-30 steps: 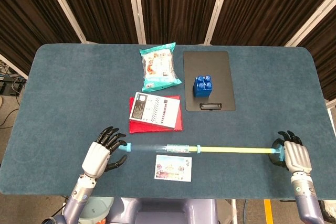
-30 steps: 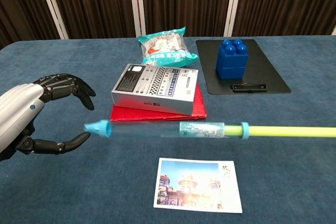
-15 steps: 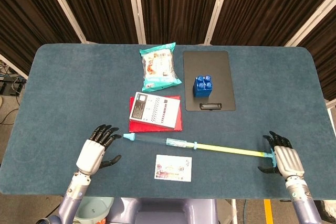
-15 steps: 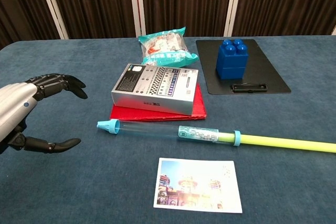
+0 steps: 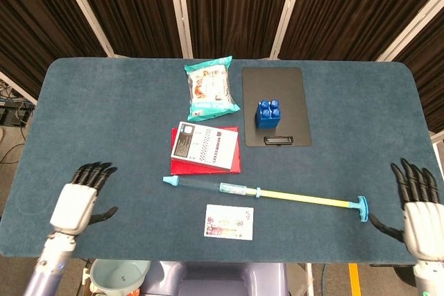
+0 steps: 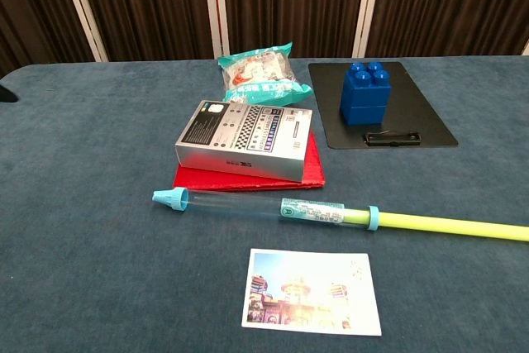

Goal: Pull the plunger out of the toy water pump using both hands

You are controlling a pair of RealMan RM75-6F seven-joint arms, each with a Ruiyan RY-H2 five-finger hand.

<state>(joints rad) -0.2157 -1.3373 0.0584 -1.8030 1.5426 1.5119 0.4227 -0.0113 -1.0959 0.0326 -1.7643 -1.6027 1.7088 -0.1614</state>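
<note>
Left hand (image 5: 75,201) spread wide, holding nothing. Same for right hand (image 5: 419,206). Toy water pump (image 5: 211,186) between them, plunger (image 5: 312,201) extended rightward.

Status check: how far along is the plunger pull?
Done: the yellow plunger is drawn far out of the clear pump tube, though its inner end remains inside. In hand: nothing; the left hand and right hand are open, apart from it. Left: nothing, the pull is finished.

Head cam sits high, looking steeply down over the whole blue felt-covered table (image 5: 97,116). Chest cam is low and close, facing across it toward the dark curtains. Both catch the silver patterned box (image 5: 203,145) (image 6: 245,140) and stuff around it.
</note>
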